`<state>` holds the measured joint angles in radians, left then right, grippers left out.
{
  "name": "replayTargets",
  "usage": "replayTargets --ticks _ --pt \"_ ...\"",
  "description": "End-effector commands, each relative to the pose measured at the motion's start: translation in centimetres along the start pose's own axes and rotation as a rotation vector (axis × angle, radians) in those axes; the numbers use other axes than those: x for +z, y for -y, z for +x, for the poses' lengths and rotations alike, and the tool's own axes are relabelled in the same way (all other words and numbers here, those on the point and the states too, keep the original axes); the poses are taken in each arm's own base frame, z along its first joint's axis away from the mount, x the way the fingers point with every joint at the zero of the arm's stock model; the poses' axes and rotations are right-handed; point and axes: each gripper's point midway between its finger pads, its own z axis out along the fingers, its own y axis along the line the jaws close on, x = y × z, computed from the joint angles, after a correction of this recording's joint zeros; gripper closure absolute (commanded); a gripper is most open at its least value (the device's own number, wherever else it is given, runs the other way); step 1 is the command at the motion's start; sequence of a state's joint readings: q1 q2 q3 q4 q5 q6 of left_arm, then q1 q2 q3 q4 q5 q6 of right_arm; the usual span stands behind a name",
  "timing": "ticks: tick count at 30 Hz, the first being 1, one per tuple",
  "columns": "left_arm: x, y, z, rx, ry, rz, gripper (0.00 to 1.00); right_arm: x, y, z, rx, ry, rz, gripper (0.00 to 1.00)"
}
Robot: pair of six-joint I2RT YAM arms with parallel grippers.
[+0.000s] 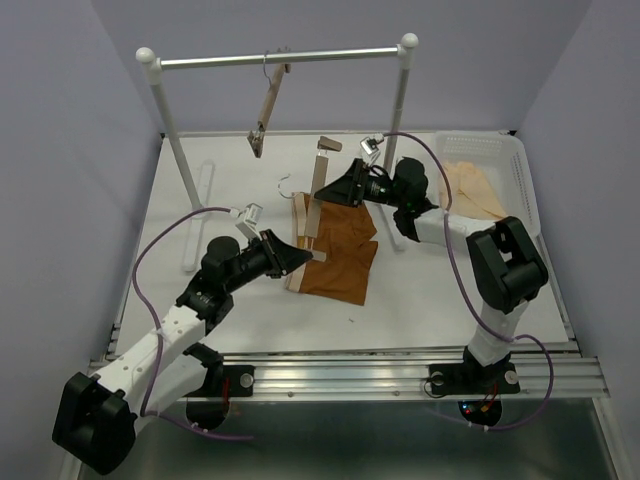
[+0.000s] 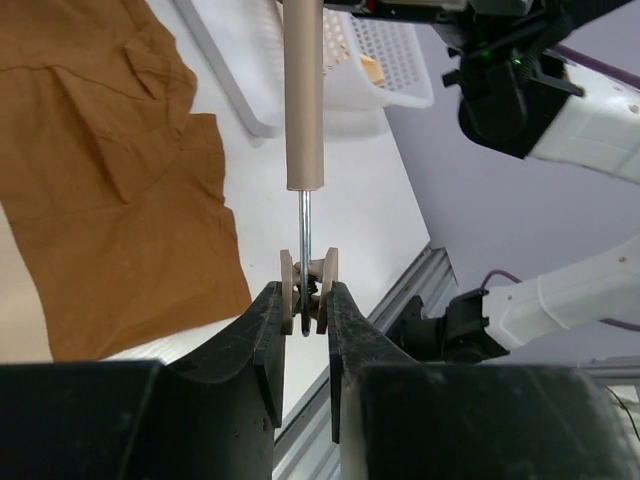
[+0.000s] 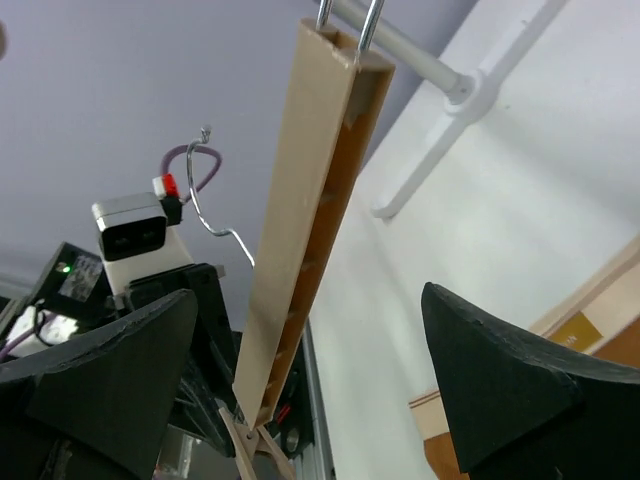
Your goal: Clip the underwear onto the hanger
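The rust-brown underwear (image 1: 342,258) lies flat on the white table, also in the left wrist view (image 2: 100,180). A light-wood hanger (image 1: 321,168) is held slanted above the underwear's left edge. My left gripper (image 1: 303,258) is shut on the hanger's near end clip (image 2: 306,285), with the bar (image 2: 304,90) running away from the jaws (image 2: 305,300). My right gripper (image 1: 330,190) is open around the bar's far part, its fingers wide apart on either side of the bar (image 3: 300,230). The wire hook (image 3: 213,200) shows behind it. A corner of the underwear (image 3: 600,345) shows at the lower right.
A second hanger (image 1: 268,105) hangs on the steel rail (image 1: 280,58) on white posts at the back. A white basket (image 1: 480,150) with pale cream garments (image 1: 475,188) stands at the back right. The rail's foot (image 1: 205,185) lies at the left.
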<state>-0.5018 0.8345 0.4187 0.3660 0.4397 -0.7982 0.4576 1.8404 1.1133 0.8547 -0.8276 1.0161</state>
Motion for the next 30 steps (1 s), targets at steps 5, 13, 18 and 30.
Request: replayTargets --ticks 5,13,18,30 --pt "0.1 -2.3 -4.8 0.008 0.2 -0.135 1.0 -2.9 4.2 1.3 -0.08 0.018 0.296 0.0" --pt "-1.9 -7.7 -6.8 -0.049 0.307 -0.311 1.0 -3.0 7.5 8.5 -0.063 -0.247 0.328 0.0" --pt "-4.0 -9.7 -6.9 -0.081 0.36 -0.379 1.0 -2.8 11.1 11.2 -0.048 -0.341 0.412 0.0" --pt "-4.7 -12.2 -4.8 -0.174 0.295 -0.434 1.0 -4.8 19.3 9.3 -0.284 -0.413 0.736 0.0"
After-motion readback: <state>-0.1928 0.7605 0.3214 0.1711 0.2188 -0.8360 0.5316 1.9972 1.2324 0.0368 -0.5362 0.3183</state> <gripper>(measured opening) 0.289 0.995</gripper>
